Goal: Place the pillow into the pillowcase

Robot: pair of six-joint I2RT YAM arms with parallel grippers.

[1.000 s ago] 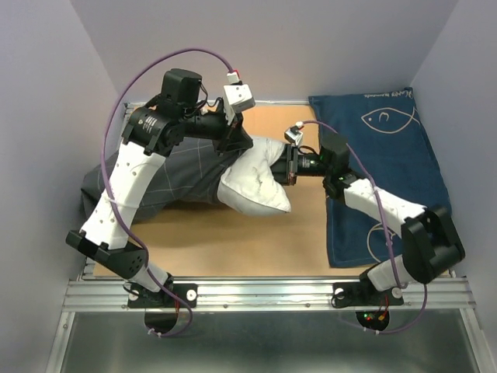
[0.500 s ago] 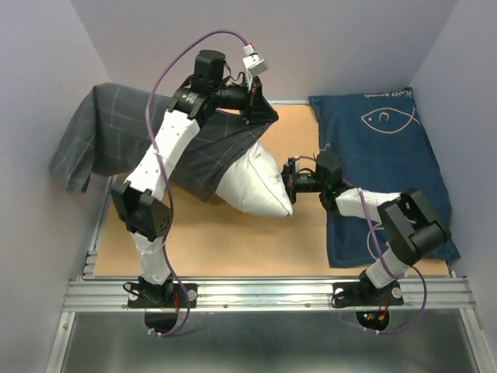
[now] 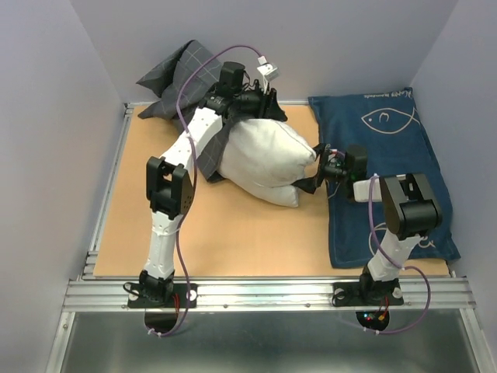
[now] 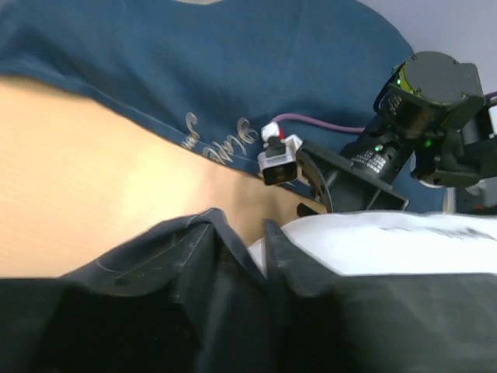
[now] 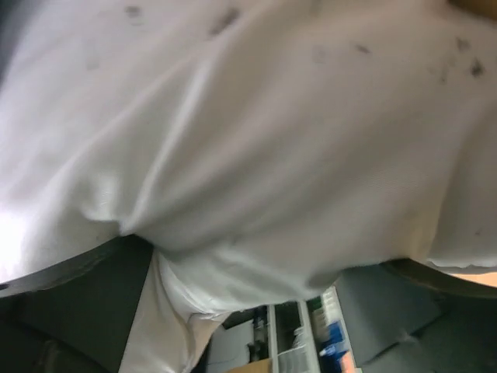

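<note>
One white pillow point(image 3: 268, 151), one dark grey checked pillowcase point(image 3: 175, 78), one navy cloth point(image 3: 404, 132) with fish drawings on the right, two robot arms, one tabletop point(image 3: 248, 233).

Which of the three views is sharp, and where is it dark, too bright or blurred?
Top external view: sharp, evenly lit, a soft shadow under the pillow. Left wrist view: the pillowcase near the lens is dark and blurred; the pillow is washed out. Right wrist view: the pillow fills most of the frame, soft and out of focus.
</note>
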